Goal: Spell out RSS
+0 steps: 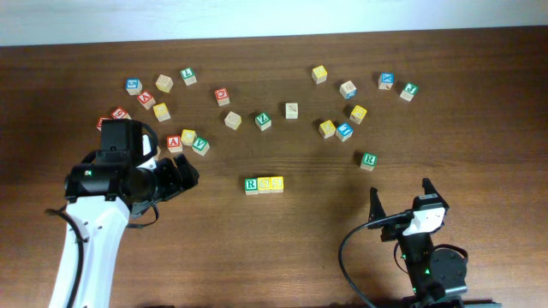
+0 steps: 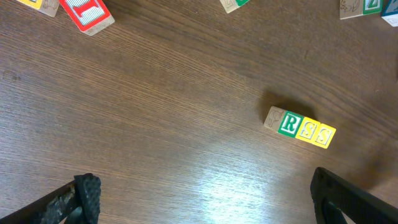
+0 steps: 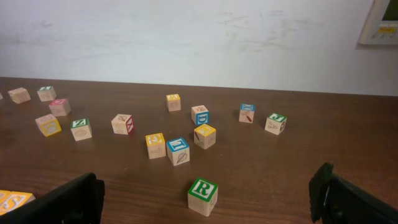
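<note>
— Dark wood table, pale wall behind it. Where is the word?
— Mid-table: 3 cubes touching in 1 straight row. Green R on the left, 2 yellow S cubes right of it (overhead reads R, S, S).
— Left gripper?
— Near the row's left end, not touching it. Jaws wide apart, nothing between them. Its wrist view shows the row out past both fingers.
— Right gripper?
— Off to the right, well apart from the row. Jaws spread too, holding nothing.
— Other cubes?
— Loose cubes lie scattered over the back half. 1 more green one, a spare R, stands alone, nearest the right gripper.
</note>
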